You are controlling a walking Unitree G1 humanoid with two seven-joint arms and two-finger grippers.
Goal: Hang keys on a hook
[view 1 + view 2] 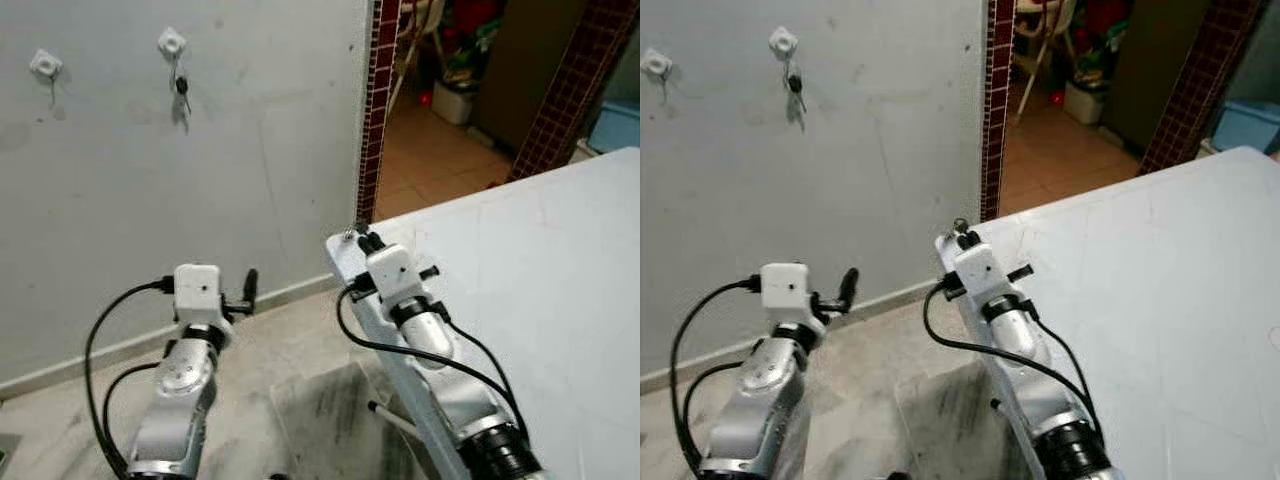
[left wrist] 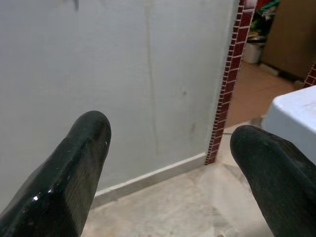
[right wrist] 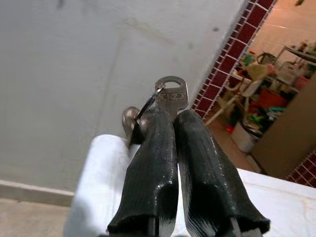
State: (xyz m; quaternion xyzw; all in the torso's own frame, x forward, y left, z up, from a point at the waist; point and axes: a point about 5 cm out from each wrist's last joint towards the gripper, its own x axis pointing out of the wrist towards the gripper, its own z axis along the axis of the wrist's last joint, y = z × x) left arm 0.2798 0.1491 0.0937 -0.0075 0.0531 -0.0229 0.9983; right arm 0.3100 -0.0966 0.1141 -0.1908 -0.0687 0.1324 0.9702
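The right pincer (image 3: 173, 116) pinches the keys (image 3: 170, 96) at the bench (image 1: 560, 300) corner; the thin grip may slip before the far hook (image 1: 45, 64). The left pincer (image 2: 173, 148) is spread.

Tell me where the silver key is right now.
The key is pinched in the right end effector, at the corner of the white table by the red-tiled wall edge.

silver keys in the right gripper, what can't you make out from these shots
- Silver keys, right wrist view: blades hidden between the shut black fingers of the right gripper; the count is unclear.
- Eye views: keys too small at the gripper tip.
- Dark key hanging on the white wall hook: too small for detail.
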